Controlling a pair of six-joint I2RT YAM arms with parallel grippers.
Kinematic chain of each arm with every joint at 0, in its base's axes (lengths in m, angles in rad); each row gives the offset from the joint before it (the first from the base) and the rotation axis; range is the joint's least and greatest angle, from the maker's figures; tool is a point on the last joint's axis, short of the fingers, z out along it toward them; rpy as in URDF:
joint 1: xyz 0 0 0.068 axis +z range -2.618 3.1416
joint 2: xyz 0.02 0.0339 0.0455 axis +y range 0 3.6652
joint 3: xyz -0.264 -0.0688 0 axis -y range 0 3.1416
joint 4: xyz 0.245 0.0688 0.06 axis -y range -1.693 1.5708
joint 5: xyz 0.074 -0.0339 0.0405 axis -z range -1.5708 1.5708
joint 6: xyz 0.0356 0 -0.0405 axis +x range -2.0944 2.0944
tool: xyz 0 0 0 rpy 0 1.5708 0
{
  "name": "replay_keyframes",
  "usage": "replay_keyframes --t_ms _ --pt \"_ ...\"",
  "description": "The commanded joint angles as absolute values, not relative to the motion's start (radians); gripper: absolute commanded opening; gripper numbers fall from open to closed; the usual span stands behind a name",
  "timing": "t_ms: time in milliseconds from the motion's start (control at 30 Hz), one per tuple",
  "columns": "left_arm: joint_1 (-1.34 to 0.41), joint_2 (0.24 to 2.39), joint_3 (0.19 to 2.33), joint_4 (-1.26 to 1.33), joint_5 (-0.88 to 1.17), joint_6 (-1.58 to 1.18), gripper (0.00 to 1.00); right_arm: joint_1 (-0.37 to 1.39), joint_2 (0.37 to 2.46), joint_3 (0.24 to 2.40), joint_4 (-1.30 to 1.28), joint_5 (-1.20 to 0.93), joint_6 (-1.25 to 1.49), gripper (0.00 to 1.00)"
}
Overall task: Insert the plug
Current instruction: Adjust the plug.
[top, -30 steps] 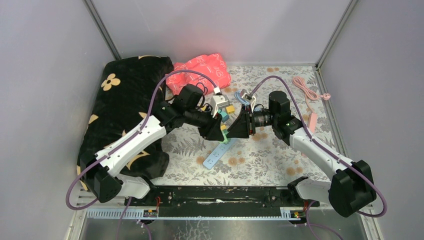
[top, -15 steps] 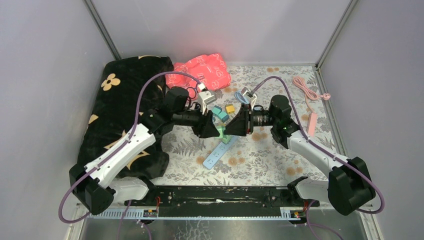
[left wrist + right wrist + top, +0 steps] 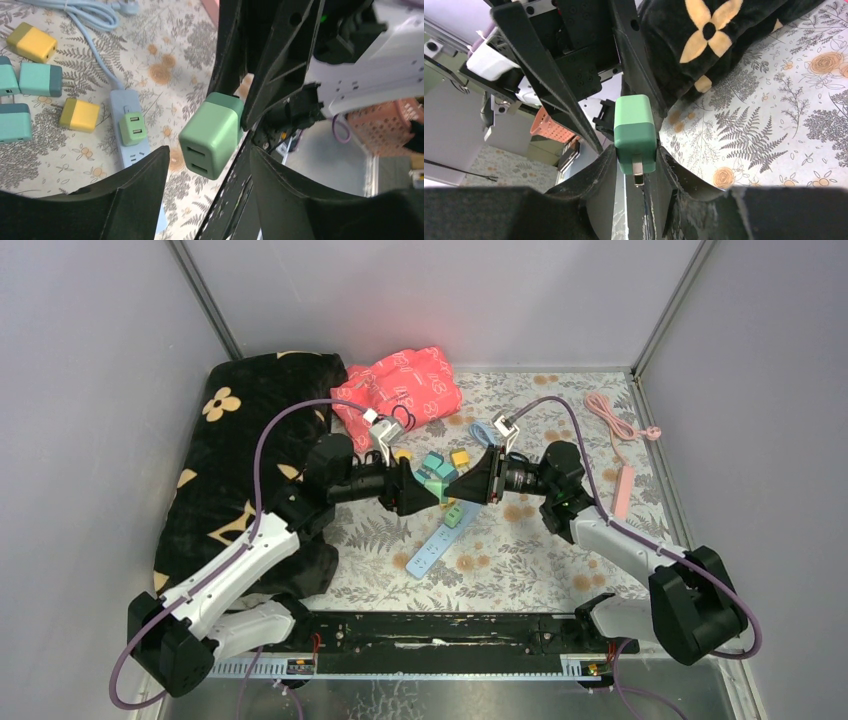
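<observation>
- Top view: the white print on the red bag (image 3: 400, 383) is too small to read. The left gripper (image 3: 428, 494) and right gripper (image 3: 460, 488) meet tip to tip above the blue power strip (image 3: 432, 548). The left gripper has drawn back leftward since a second ago.
- Left wrist: its fingers (image 3: 135, 200), closed earlier, now stand apart on either side of the green plug (image 3: 211, 135).
- Right wrist: the right gripper's fingers (image 3: 599, 175) clamp the plug's pronged end, holding it in the air.

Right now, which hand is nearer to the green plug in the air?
Right. The right hand is shut on the green plug at its pronged end. The left hand is open around the plug, apparently not touching it.
</observation>
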State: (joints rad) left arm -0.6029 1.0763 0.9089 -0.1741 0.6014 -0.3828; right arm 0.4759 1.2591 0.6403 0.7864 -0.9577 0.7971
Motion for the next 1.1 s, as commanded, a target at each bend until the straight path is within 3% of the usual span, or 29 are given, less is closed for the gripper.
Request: replay_keyframes --t_ms 0,300,433,600,833,1067 --pt "-0.566 1.016 0.834 0.072 0.564 -0.548 0.68 0.483 1.266 0.622 0.959 -0.915 0.897 0.0" --pt "-0.472 1.005 0.699 0.424 0.737 -0.829 0.69 0.483 1.304 0.573 1.191 -0.918 1.049 0.0" --pt "-0.456 1.04 0.652 0.582 0.817 -0.94 0.64 0.484 1.312 0.573 1.242 -0.922 1.089 0.0" --pt "-0.456 1.033 0.646 0.591 0.836 -0.951 0.61 0.483 1.305 0.574 1.243 -0.919 1.092 0.0" --pt "-0.455 1.05 0.647 0.6 0.865 -0.961 0.49 0.483 1.31 0.584 1.264 -0.92 1.108 0.0" --pt "-0.458 1.07 0.649 0.603 0.869 -0.968 0.49 0.483 1.322 0.587 1.291 -0.922 1.123 0.01"
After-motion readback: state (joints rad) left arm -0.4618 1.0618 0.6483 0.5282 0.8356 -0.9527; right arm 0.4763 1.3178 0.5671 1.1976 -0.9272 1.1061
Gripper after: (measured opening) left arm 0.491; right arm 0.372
